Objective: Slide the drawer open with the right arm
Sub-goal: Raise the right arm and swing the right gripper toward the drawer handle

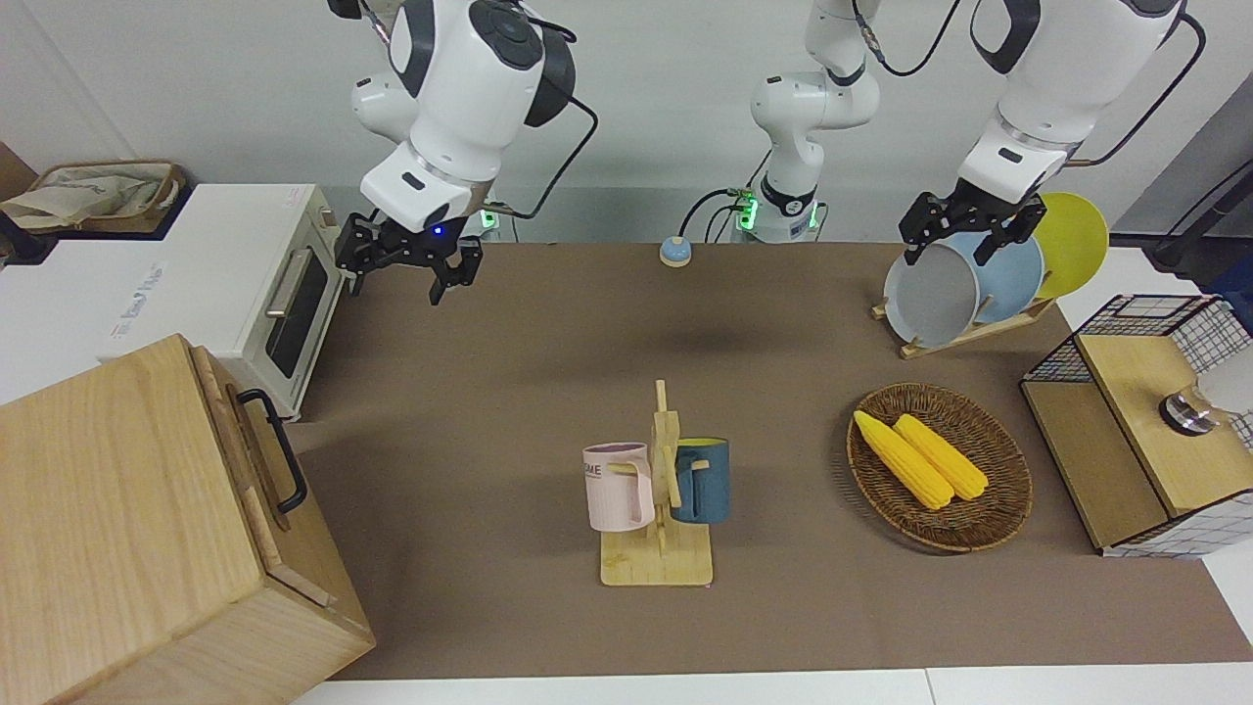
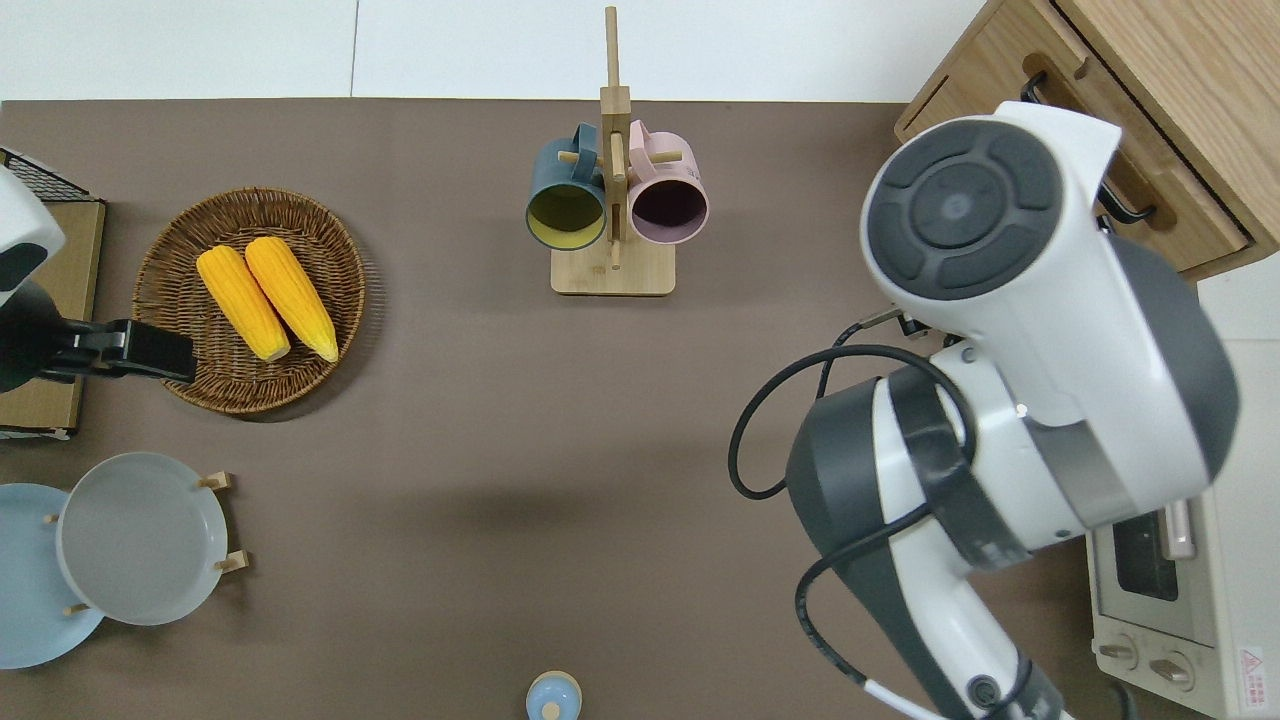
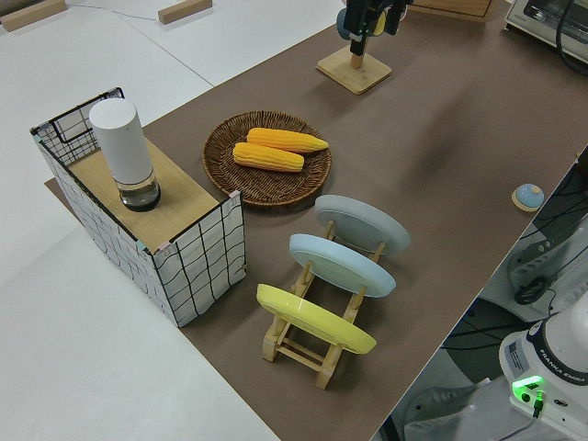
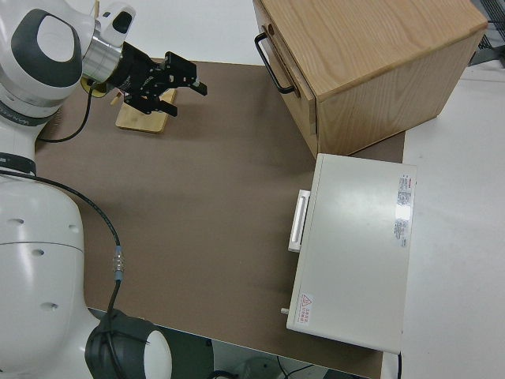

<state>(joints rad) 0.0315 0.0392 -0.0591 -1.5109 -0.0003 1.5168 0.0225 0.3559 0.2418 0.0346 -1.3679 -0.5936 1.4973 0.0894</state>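
The drawer (image 1: 245, 431) is the top front of the pale wooden cabinet (image 1: 117, 509) at the right arm's end of the table. It has a black bar handle (image 1: 278, 452) and looks pushed in. The handle also shows in the right side view (image 4: 271, 61). My right gripper (image 1: 394, 291) has a blue wrist light, is open and holds nothing. It hangs in the air over the brown mat, well apart from the handle. In the overhead view the arm's bulk hides it and part of the drawer (image 2: 1185, 205). The right side view shows its fingers spread (image 4: 188, 101). My left arm is parked.
A white toaster oven (image 1: 245, 284) stands beside the cabinet, nearer to the robots. A mug rack (image 1: 658, 490) with two mugs is mid-table. A basket of corn (image 1: 1008, 490), a plate rack (image 1: 979, 279) and a wire-mesh box (image 1: 1145, 421) are at the left arm's end.
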